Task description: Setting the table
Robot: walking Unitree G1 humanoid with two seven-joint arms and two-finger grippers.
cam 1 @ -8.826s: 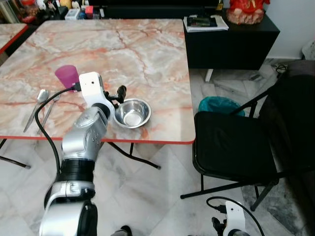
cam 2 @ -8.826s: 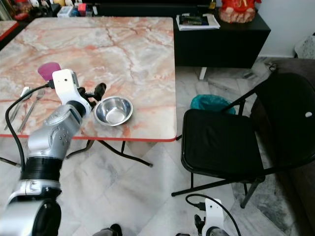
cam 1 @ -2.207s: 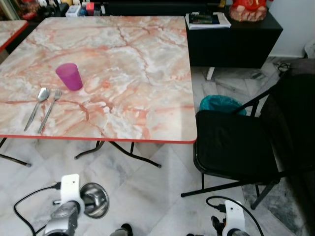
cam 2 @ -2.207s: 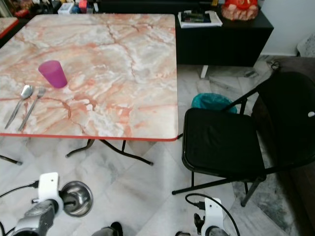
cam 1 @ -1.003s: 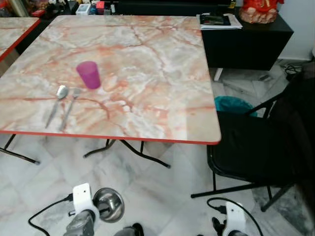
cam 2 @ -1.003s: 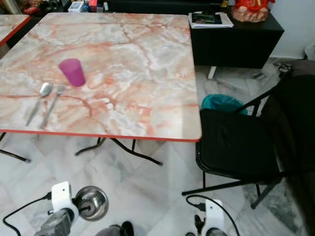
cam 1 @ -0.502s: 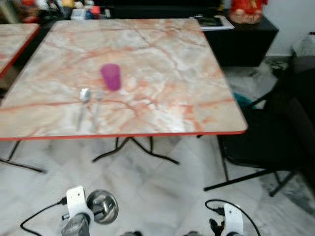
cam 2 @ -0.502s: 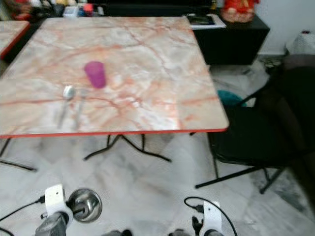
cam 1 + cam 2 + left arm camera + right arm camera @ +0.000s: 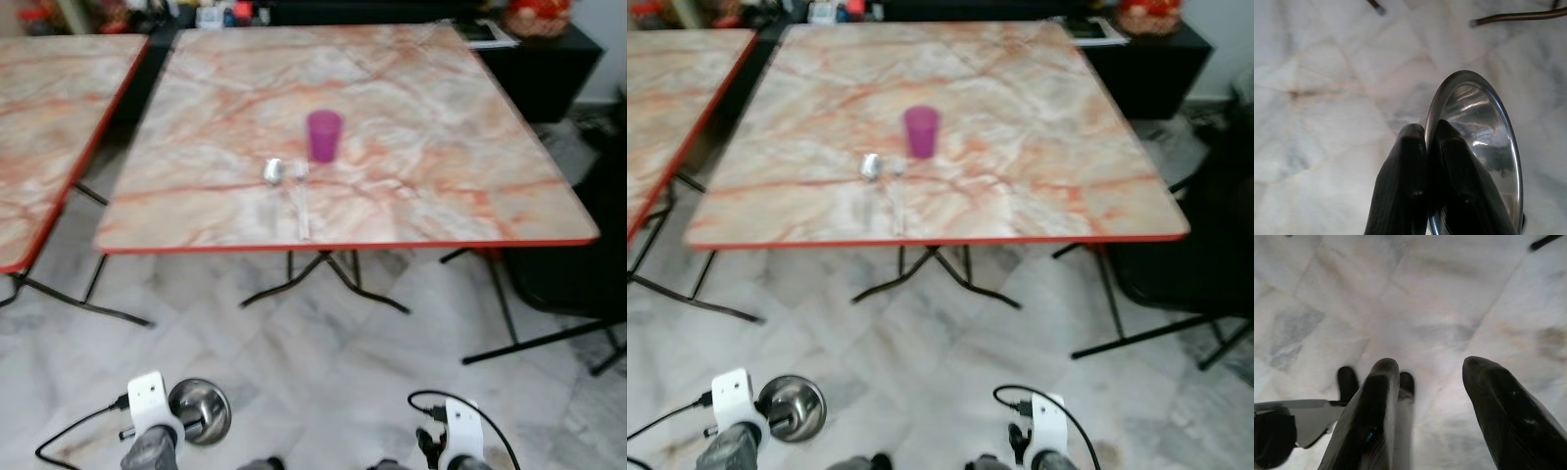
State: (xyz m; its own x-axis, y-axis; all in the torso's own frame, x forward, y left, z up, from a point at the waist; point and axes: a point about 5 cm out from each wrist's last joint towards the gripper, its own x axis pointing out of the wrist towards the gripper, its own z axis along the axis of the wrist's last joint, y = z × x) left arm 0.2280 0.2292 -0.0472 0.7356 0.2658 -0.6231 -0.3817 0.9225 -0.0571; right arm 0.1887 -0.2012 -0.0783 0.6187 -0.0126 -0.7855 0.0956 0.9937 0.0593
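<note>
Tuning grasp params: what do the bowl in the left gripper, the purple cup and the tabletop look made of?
Bowl: polished metal, likely stainless steel; mirror-like highlights and a thin rim pinched by the left gripper.
Purple cup: probably plastic; uniform matte-to-satin magenta, no reflections, though the frame is blurred.
Tabletop: marble-look surface with orange veins, red edge band; probably laminate, real stone not excluded.

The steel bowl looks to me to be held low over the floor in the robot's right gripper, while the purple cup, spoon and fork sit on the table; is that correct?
Not quite: the steel bowl is pinched at its rim by the left gripper, not the right, as the left wrist view shows. The right gripper is open, with nothing between its fingers. The bowl is indeed low over the floor, and the purple cup, spoon and fork sit on the table.
</note>
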